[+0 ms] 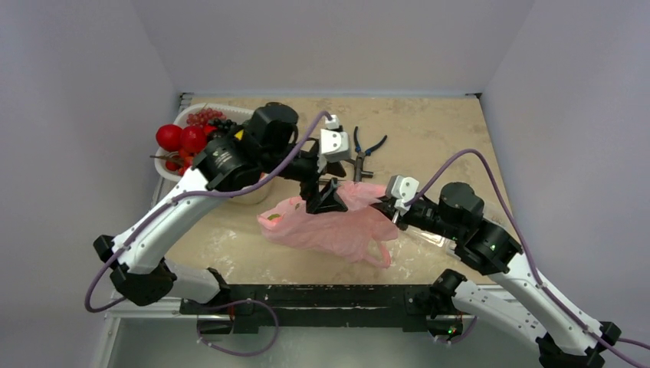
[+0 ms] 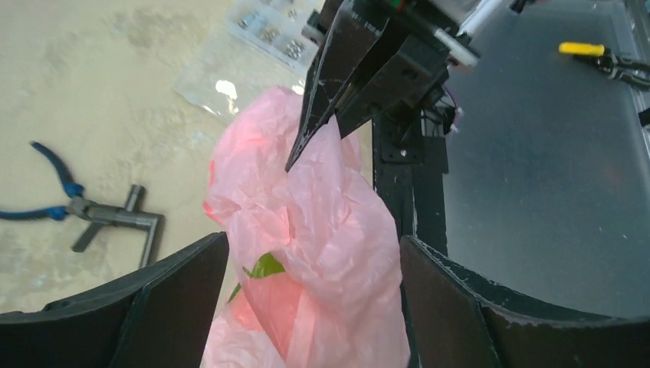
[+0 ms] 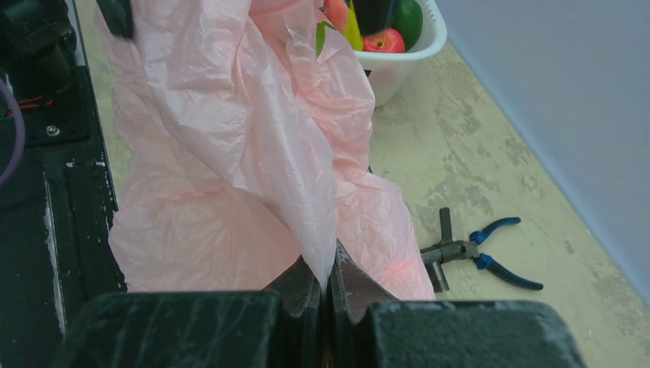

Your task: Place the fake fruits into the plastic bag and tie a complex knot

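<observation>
The pink plastic bag point(image 1: 329, 228) hangs crumpled over the table's middle. My left gripper point(image 1: 326, 196) is open above it, and its jaws straddle a raised fold of the bag point(image 2: 322, 230) without closing on it. A reddish fruit with a green leaf point(image 2: 264, 266) shows through the film. My right gripper point(image 1: 382, 202) is shut on the bag's film point(image 3: 326, 257) and holds that edge up; it also shows in the left wrist view point(image 2: 337, 115). More fake fruits point(image 1: 184, 139), red, green and grape clusters, sit in a white basket point(image 1: 249, 195) at the back left.
Blue-handled pliers point(image 1: 366, 149) lie behind the bag and show in the right wrist view point(image 3: 469, 249). A clear bag of metal hardware point(image 2: 257, 46) lies on the table beside the pink bag. The black base rail point(image 1: 322, 295) runs along the near edge.
</observation>
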